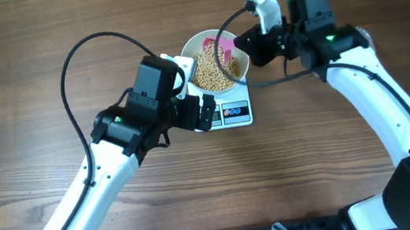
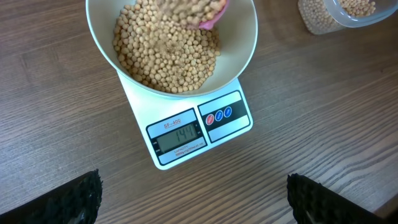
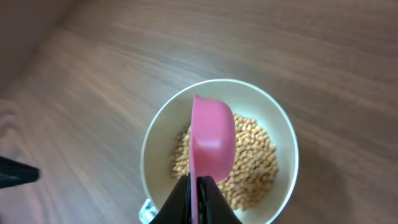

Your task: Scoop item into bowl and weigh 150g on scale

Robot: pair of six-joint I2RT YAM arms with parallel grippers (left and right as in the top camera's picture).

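The white bowl (image 1: 190,50) stands on the scale (image 1: 236,113), filled partway with tan beans (image 1: 212,76). My right gripper (image 3: 197,183) is shut on the handle of a pink scoop (image 3: 212,137). The scoop is turned on its side over the bowl (image 3: 287,130). In the left wrist view, blurred beans (image 2: 168,56) spill under the scoop (image 2: 214,17), and the scale (image 2: 230,134) display seems to read 144. My left gripper (image 2: 193,199) is open just in front of the scale, holding nothing. In the overhead view, my left gripper (image 1: 198,112) is at the scale's left front.
A clear plastic tub (image 2: 339,15) with more beans stands beyond the scale to the right. A black cable (image 1: 227,68) from the right arm loops over the bowl. Bare wood table surrounds the scale.
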